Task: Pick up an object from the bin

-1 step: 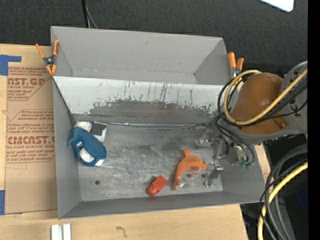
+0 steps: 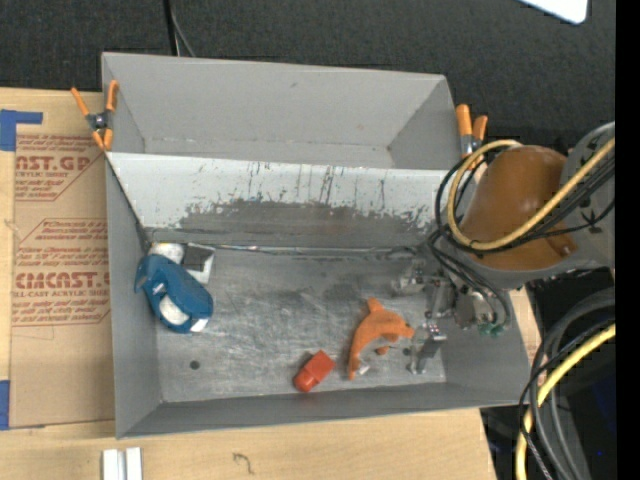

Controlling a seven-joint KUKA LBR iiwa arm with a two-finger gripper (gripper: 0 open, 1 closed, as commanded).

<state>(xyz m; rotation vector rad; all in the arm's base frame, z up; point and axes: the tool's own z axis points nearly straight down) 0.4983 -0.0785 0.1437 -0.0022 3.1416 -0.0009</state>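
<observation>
My gripper hangs low over the right part of the bin floor, its metal fingers pointing down just right of an orange clamp-like tool. The fingers stand slightly apart and nothing shows between them. The orange tool lies on the floor with its handles toward the front left. A small red block lies a little further left, near the front wall.
A blue and white tape dispenser rests against the bin's left wall, beside a small white and black piece. The arm with its orange cover and looped cables comes in over the right rim.
</observation>
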